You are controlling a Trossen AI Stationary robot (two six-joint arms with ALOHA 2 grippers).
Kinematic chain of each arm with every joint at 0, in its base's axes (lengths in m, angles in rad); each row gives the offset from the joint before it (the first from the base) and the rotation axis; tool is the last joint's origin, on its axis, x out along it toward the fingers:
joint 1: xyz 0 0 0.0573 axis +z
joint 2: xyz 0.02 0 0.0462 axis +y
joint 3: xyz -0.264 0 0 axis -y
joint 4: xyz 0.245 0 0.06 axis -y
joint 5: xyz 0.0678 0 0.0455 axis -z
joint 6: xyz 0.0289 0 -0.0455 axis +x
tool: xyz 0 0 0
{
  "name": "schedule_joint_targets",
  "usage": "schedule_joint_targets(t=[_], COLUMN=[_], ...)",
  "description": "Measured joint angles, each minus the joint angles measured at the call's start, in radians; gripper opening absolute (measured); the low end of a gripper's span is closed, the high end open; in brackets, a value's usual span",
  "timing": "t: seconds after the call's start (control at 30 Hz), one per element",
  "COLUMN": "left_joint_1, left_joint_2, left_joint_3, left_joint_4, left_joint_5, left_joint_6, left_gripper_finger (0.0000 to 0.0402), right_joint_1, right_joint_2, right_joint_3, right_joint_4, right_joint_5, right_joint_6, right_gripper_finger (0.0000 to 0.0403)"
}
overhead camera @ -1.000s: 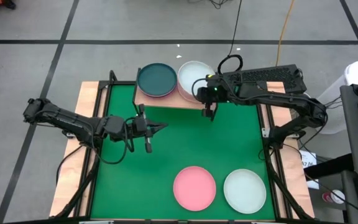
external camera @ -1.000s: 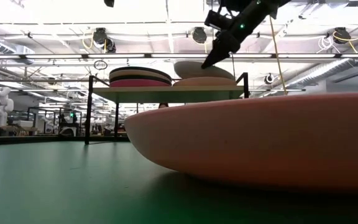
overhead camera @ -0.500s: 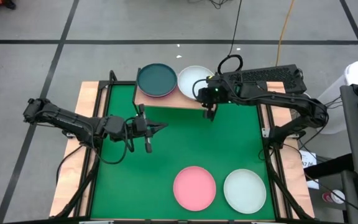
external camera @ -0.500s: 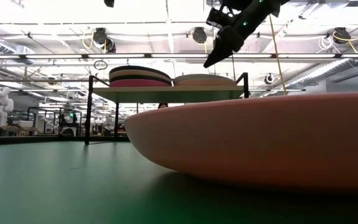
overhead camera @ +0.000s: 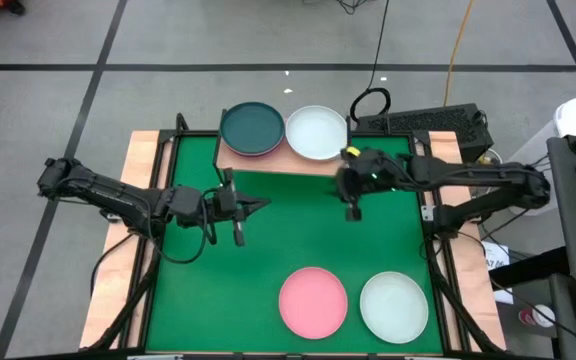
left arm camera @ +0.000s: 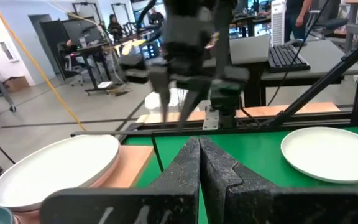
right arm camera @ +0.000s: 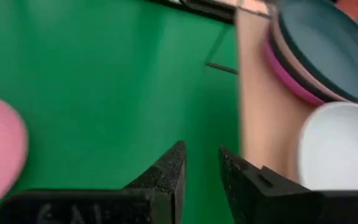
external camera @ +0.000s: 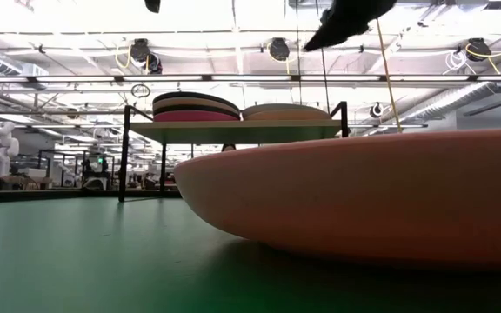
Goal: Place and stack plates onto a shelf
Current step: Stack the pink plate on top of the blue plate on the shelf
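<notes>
Green table (overhead camera: 298, 230) below, your right gripper (overhead camera: 352, 212) hangs empty, fingers slightly parted; next, reach for the pink plate (overhead camera: 313, 301).

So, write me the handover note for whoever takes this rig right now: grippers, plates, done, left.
Right gripper: open, empty, above the green table in front of the shelf.
Left gripper: shut, empty, waiting over the table's left half.
Done: teal-topped stack and white-topped stack sit side by side on the shelf.
Left: pink plate and white plate at the table's near edge, not yet shelved.
</notes>
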Motion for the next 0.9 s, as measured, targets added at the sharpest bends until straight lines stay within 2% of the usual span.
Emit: schedule_joint_targets(t=[0.23,0.33,0.53,0.7,0.8,0.9], left_joint_1=[-0.034,-0.078,-0.161,-0.235,-0.276,-0.314], left_joint_2=[0.028,0.077,0.226,0.340,0.420,0.515], left_joint_3=[0.000,0.003,0.007,0.035,0.112,0.221], left_joint_4=[-0.030,-0.035,0.019,0.068,0.028,-0.092], left_joint_5=[0.131,0.132,0.136,0.135,0.135,0.132], left_joint_6=[0.055,0.076,-0.018,-0.022,-0.021,0.013], left_gripper_finger=[0.0001,0.0001,0.0005,0.0049,0.0086,0.0116], right_joint_1=[0.120,0.151,0.181,0.188,0.188,0.188], right_joint_2=[-0.147,-0.203,-0.287,-0.311,-0.312,-0.310], right_joint_3=[-0.120,-0.162,-0.214,-0.215,-0.215,-0.215], right_joint_4=[0.029,0.077,0.160,0.192,0.211,0.214], right_joint_5=[0.005,0.006,0.008,0.009,0.007,0.007], right_joint_6=[0.088,0.104,0.126,0.127,0.134,0.139], right_gripper_finger=[0.0080,0.0080,0.0080,0.0080,0.0080,0.0080])
